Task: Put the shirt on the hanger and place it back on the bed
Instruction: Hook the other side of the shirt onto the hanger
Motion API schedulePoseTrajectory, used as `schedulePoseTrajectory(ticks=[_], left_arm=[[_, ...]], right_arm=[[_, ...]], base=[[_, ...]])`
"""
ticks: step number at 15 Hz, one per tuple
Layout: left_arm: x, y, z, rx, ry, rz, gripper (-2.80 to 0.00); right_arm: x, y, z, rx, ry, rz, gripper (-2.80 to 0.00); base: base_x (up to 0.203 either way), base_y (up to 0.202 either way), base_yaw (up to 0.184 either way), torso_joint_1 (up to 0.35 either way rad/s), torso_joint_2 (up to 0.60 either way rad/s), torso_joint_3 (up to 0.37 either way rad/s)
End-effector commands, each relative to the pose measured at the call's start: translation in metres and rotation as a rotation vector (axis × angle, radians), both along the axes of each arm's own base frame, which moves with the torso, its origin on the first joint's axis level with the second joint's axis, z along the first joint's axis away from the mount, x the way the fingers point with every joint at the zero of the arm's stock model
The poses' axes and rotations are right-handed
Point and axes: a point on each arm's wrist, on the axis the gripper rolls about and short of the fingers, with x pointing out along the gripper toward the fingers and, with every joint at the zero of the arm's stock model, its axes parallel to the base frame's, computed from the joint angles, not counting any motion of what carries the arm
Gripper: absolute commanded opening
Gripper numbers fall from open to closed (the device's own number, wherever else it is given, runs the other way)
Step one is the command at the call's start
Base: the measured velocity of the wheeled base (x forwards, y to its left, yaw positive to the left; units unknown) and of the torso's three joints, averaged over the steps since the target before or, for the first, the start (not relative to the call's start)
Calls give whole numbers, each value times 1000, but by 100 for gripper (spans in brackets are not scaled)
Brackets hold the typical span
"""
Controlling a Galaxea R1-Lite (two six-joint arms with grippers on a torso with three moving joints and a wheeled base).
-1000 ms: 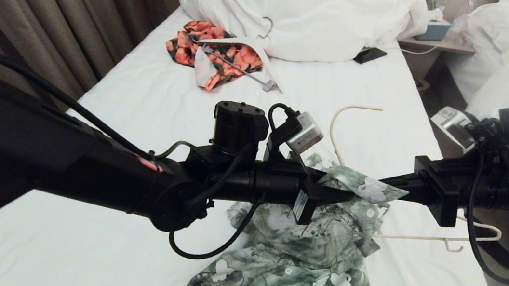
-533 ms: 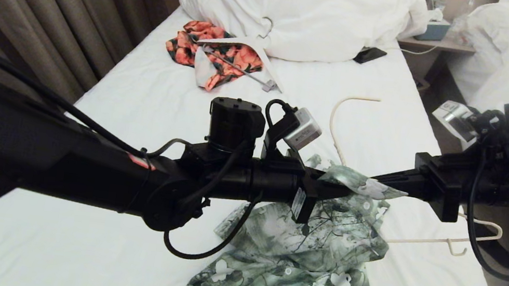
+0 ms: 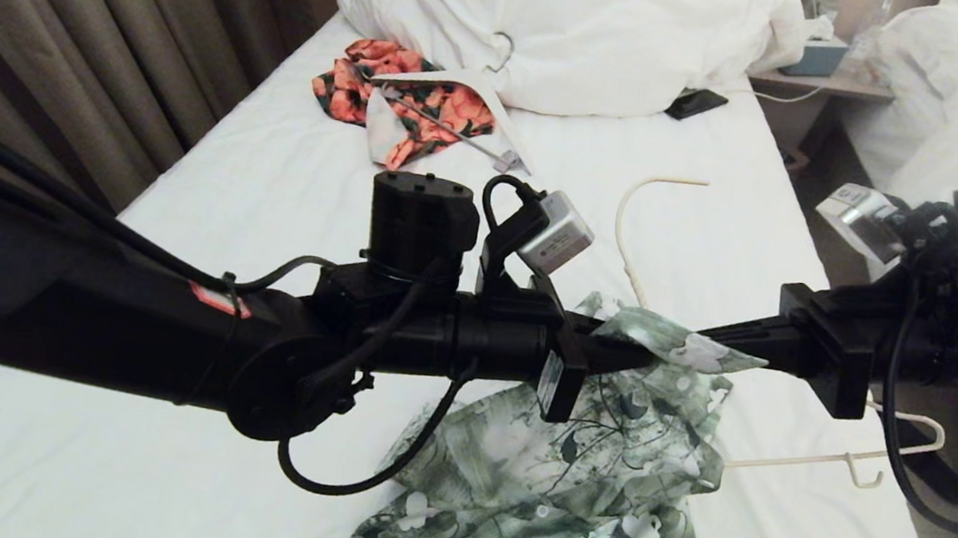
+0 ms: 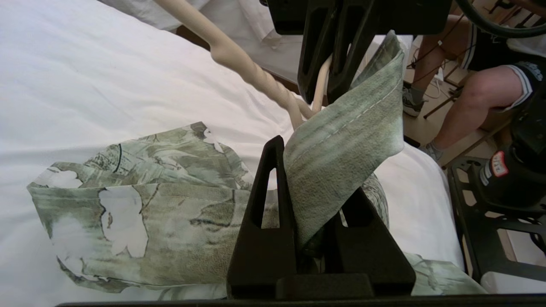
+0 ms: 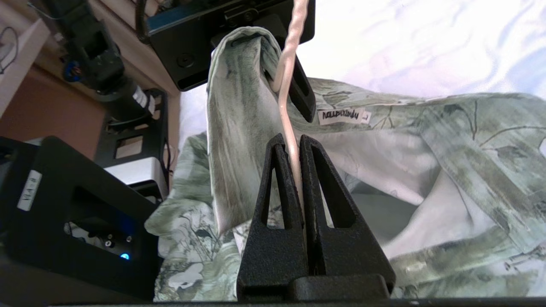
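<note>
Right gripper (image 5: 300, 170) clamped on the hanger (image 5: 285, 85) neck; left gripper (image 4: 313, 187) jaws apart, collar band draped between them.
You're mid-threading: shirt (image 3: 562, 489) hangs bunched off both tools over the near bed (image 3: 144, 466), hanger's right shoulder bare, hook (image 3: 640, 225) pointing far. Next, I'd judge: open right to let go of the hanger, pull the collar over that shoulder.

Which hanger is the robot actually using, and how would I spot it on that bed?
Start at the long white bed and look to its right-hand half, beside the green leafy shirt. The hanger is the thin cream one, pinched in the right gripper. The other hanger, near the pillows, is thicker, white, with a metal bar.
</note>
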Motion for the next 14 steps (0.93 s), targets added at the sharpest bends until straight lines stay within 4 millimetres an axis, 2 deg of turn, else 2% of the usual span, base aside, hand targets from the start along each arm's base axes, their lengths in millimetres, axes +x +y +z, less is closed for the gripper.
schedulePoseTrajectory(ticks=[1, 3, 4, 8, 11, 14], left_arm=[[-6, 5, 6, -10, -11, -3, -280], [-10, 9, 12, -22, -9, 6, -280], [-13, 11, 16, -33, 4, 10, -280], [-22, 21, 26, -53, 11, 16, -280], [-30, 29, 28, -55, 25, 18, -280], [-37, 37, 32, -65, 30, 25, -280]], right_arm=[[-4, 1, 4, 9, -10, 17, -280], [-9, 3, 8, 13, -16, 26, -280], [-13, 4, 11, 15, -24, 33, 0], [-31, 4, 31, 41, 10, 14, 0], [-42, 0, 35, 9, 7, -69, 0], [-54, -10, 44, 0, 76, -187, 0]], base=[[0, 0, 0, 0, 0, 0], [0, 0, 0, 0, 0, 0], [0, 0, 0, 0, 0, 0], [0, 0, 0, 0, 0, 0], [0, 0, 0, 0, 0, 0], [0, 0, 0, 0, 0, 0]])
